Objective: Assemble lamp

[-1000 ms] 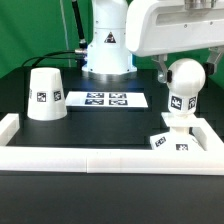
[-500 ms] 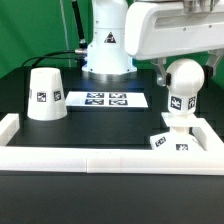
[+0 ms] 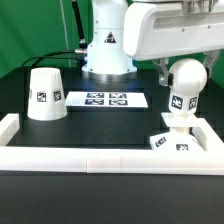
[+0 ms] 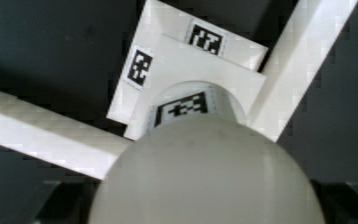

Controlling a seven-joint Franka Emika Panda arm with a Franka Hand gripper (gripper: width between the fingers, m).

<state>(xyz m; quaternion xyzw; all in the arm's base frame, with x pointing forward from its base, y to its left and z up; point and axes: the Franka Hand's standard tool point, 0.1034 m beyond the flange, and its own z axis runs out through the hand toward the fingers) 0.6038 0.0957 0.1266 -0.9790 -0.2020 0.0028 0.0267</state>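
Observation:
The round-headed bulb (image 3: pixel 181 88) stands upright at the exterior view's right, its stem reaching down to the flat square base (image 3: pixel 170 141), which lies against the white rail. My gripper (image 3: pixel 186 72) is shut on the bulb's head, with a dark finger on each side. In the wrist view the bulb (image 4: pixel 202 150) fills the space between the jaws of the gripper (image 4: pixel 197 200), and the tagged base (image 4: pixel 179 55) lies beyond it. The cone shade (image 3: pixel 45 93) stands alone at the exterior view's left, apart from the gripper.
The marker board (image 3: pixel 105 99) lies flat between the shade and the bulb. A white rail (image 3: pixel 90 158) runs along the front with raised ends at both sides. The robot pedestal (image 3: pixel 106 45) stands at the back.

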